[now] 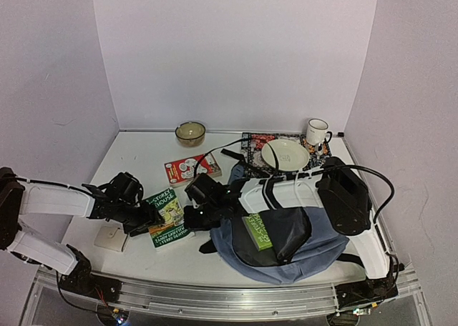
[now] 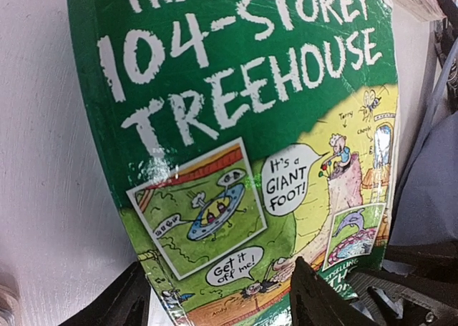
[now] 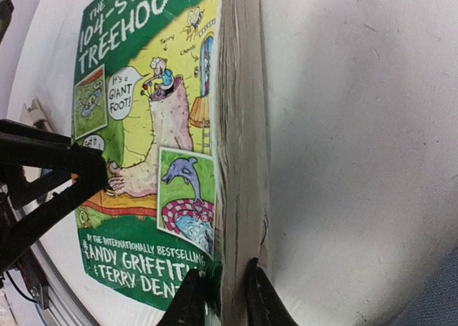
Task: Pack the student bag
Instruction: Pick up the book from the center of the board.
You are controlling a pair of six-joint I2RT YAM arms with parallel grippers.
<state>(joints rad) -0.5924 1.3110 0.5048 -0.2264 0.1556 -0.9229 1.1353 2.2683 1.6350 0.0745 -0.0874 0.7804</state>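
Gripping the green book (image 3: 143, 147) by its page block at the lower corner, the right gripper (image 3: 225, 301) has one finger on the front-cover side and the other on the back side. Both fingers press against the paper. The cover reads "THE 104-STOREY TREEHOUSE" above cartoon panels.

Across the book from that gripper, the left gripper (image 2: 218, 308) stands with its jaws spread wide over the left edge of the cover. Nothing is clamped between them. In the right wrist view one of its fingertips appears to meet the cover, but contact cannot be confirmed.

Just beside the right gripper, on the side away from the left one, lies the student bag (image 1: 300, 265). It is soft blue-grey fabric, lying flat on the table (image 1: 143, 154) near the arm bases. A large dark panel faces up and black straps trail from its edges. A flat green item (image 1: 257, 231) rests on that dark panel. The right arm reaches across the top of the bag to the book.

Near the left gripper, toward its base, lies a small white square object (image 1: 111, 236). Beyond both grippers a red-and-white book (image 1: 192, 169) lies flat. Farther out, a plate (image 1: 285, 154) sits on a dark patterned book (image 1: 252, 141), with a white mug (image 1: 316, 131) just behind it. A bowl (image 1: 190, 132) stands near the back wall.
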